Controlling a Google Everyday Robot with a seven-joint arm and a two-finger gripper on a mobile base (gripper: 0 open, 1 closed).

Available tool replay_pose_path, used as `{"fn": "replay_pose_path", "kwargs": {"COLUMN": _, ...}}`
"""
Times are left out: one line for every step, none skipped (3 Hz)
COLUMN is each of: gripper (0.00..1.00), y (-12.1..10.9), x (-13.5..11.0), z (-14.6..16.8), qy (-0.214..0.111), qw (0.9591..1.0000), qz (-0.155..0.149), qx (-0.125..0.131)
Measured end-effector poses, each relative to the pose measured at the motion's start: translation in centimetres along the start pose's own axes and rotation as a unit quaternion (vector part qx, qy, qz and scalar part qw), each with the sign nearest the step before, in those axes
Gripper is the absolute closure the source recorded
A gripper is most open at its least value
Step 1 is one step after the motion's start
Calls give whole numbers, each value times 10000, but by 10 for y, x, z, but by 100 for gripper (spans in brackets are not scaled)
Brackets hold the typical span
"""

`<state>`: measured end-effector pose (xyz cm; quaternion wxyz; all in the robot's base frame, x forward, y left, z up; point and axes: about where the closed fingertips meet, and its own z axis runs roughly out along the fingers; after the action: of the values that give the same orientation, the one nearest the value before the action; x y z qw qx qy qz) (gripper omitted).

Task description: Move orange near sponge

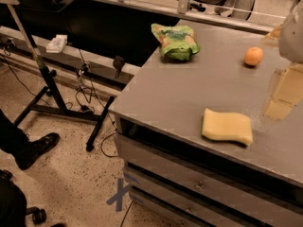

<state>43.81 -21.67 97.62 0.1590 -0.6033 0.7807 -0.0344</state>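
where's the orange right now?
In the camera view the orange sits far back on the table, right of the green snack bag and beyond the sponge. The gripper hangs at the picture's right edge, apart from it.

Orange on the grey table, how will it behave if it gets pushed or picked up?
The orange looks round and smooth, so a push would probably roll it across the flat table. It likely feels firm, yet could slip from a loose grip. The gripper is at the picture's right edge, not touching it.
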Motion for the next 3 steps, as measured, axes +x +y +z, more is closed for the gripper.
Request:
{"fn": "replay_pose_path", "kwargs": {"gripper": 0, "y": 0, "x": 0, "z": 0, "qy": 0, "qw": 10000, "qz": 0, "qx": 0}}
{"fn": "replay_pose_path", "kwargs": {"gripper": 0, "y": 1, "x": 1, "z": -4, "qy": -132, "qw": 9999, "qz": 50, "qx": 89}}
{"fn": "replay_pose_path", "kwargs": {"gripper": 0, "y": -10, "x": 8, "z": 20, "qy": -494, "qw": 9975, "qz": 468, "qx": 165}}
